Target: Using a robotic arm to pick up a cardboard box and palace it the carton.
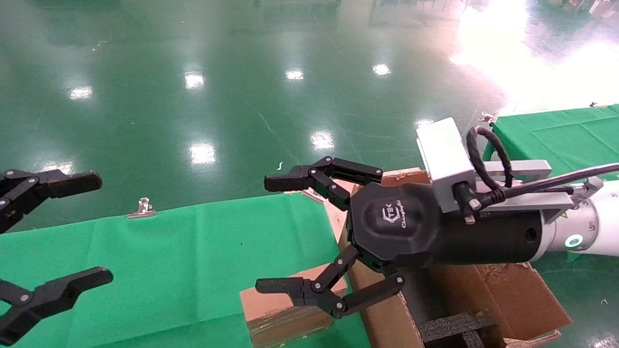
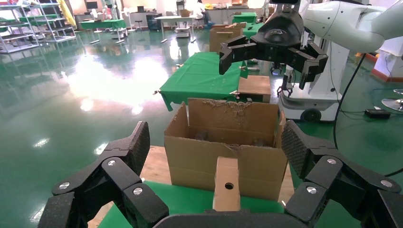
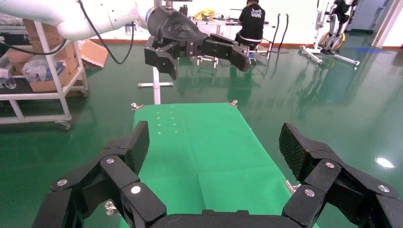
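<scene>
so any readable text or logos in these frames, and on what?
"TEK", with a logo mark: back of the right hand, black housing, head view.
Script line below it: starts like "Chang", rest too blurred to read.
White letters on the black shirt of the seated person, right wrist view: roughly "Uim", with a line above too small to read.
cardboard box, carton: no print visible.

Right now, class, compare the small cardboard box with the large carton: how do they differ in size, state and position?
The cardboard box is far smaller than the carton. The box is closed, with tape bands and a round hole in one end; the carton stands open, with ragged flaps and black foam inside. The box rests on the green cloth, while the carton stands on the bare wooden end of that table, under the open right gripper. Both are plain brown cardboard.
</scene>
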